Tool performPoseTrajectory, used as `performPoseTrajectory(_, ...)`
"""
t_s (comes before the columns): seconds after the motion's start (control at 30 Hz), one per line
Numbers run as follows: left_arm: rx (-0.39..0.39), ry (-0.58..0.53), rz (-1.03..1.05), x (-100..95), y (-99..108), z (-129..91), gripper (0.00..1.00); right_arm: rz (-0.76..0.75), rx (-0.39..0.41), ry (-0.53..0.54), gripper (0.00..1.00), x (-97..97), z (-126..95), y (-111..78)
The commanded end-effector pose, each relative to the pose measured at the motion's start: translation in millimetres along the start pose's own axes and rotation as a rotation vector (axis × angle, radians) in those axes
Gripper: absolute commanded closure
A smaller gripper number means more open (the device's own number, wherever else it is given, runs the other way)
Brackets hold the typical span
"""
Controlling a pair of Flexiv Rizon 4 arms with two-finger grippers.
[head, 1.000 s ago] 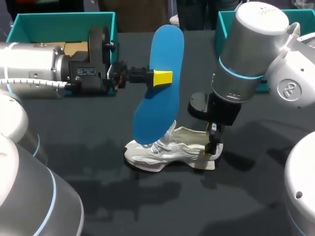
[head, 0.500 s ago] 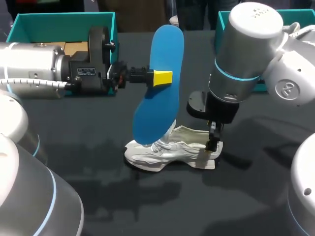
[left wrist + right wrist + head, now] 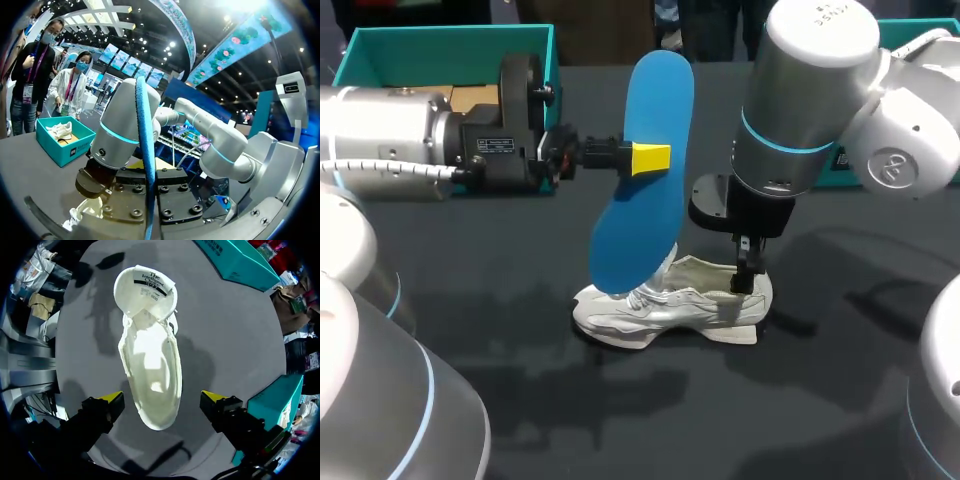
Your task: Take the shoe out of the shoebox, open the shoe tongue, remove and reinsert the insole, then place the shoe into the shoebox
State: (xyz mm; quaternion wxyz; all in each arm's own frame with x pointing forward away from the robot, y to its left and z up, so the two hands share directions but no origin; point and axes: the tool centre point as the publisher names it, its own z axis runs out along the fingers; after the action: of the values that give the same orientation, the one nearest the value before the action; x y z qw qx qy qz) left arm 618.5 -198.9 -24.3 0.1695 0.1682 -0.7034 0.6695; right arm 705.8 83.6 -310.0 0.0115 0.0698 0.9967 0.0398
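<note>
A white shoe (image 3: 670,305) stands on the dark table, its tongue (image 3: 145,287) folded forward and its inside bare. My left gripper (image 3: 650,158) is shut on a blue insole (image 3: 640,170), which it holds upright with the lower end just over the shoe's front. In the left wrist view the insole (image 3: 145,150) shows edge-on, clamped in that gripper (image 3: 149,200). My right gripper (image 3: 745,280) hangs over the heel. It is open (image 3: 162,399), and its yellow fingertips (image 3: 112,400) stand apart on either side of the shoe (image 3: 150,370) without touching it.
A teal shoebox (image 3: 450,45) stands at the table's back left and another (image 3: 780,40) at the back right, behind my right arm. The second box (image 3: 65,142) holds another white shoe. Teal boxes (image 3: 235,260) stand to the right of the shoe in the right wrist view.
My right arm has shifted a little to the left and back over the shoe's heel, fingers still open. The left arm and the insole have not moved.
</note>
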Motion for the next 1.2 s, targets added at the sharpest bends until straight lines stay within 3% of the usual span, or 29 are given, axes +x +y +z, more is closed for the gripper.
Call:
performPoseTrajectory(0.03,0.002,0.0,0.0,-0.6,1,2,1.0,-0.011,0.031,0.012,0.0,-11.0,8,18.7)
performPoseTrajectory(0.27,0.002,0.0,0.0,-0.6,1,2,1.0,-0.042,0.03,0.021,0.01,-22.1,18,31.7)
performPoseTrajectory(0.37,0.002,0.0,0.0,-0.6,1,2,1.0,-0.048,0.035,0.03,0.09,-25.9,23,35.6)
performPoseTrajectory(0.7,0.002,0.0,0.0,-0.6,1,2,1.0,-0.054,0.029,0.057,0.13,-28.1,39,44.7)
performPoseTrajectory(0.83,0.002,0.0,0.0,-0.6,1,2,1.0,-0.05,0.027,0.071,0.19,-28.7,46,45.6)
performPoseTrajectory(0.93,0.002,0.0,0.0,-0.6,1,2,1.0,-0.049,0.022,0.078,0.31,-30.8,54,45.1)
performPoseTrajectory(1.2,0.002,0.0,0.0,-0.6,1,2,1.0,-0.05,0.027,0.108,0.51,-28.9,71,46.1)
